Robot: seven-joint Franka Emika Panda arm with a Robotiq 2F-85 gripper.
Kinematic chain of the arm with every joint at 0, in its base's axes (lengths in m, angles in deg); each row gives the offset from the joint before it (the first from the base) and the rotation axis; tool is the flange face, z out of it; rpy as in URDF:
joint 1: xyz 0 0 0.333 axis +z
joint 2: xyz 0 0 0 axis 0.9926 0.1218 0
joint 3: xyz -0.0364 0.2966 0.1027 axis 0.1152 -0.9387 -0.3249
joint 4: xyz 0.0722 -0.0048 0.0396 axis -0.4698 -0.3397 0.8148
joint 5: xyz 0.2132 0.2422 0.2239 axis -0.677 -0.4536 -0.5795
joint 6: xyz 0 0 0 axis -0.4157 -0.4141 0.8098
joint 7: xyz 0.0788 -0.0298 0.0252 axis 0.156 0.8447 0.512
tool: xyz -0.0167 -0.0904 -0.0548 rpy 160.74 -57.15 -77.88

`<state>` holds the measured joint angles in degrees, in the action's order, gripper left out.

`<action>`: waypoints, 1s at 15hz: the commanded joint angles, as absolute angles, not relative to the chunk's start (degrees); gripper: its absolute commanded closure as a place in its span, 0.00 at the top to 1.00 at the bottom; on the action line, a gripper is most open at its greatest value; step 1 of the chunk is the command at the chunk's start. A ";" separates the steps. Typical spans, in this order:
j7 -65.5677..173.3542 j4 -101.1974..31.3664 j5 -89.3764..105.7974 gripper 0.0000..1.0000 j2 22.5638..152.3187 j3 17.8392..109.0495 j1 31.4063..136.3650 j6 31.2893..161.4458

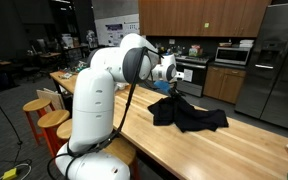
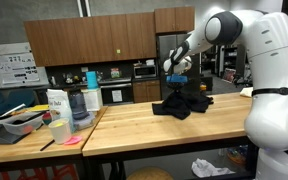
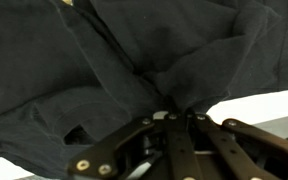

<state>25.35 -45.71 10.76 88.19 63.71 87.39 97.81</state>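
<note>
From where I stand, 1 gripper has its jaws pressed together, pinching a fold of the black cloth. The fabric rises to a peak at the fingertips. The rest lies crumpled on the wooden counter, near its middle.

Colours: dark cloth on pale wood
Cloth plain black, no pattern, centre frame; table light tan wood with plank striping; claw black with silver rivets; arm white.
</note>
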 commanded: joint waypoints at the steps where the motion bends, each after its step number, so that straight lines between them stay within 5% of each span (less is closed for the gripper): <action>1: 25.51 -45.58 10.62 0.07 88.18 63.86 87.50 97.62; 15: 25.19 -45.12 10.75 0.02 88.40 64.01 87.54 96.82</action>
<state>25.36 -45.81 10.75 88.32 63.71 87.39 97.81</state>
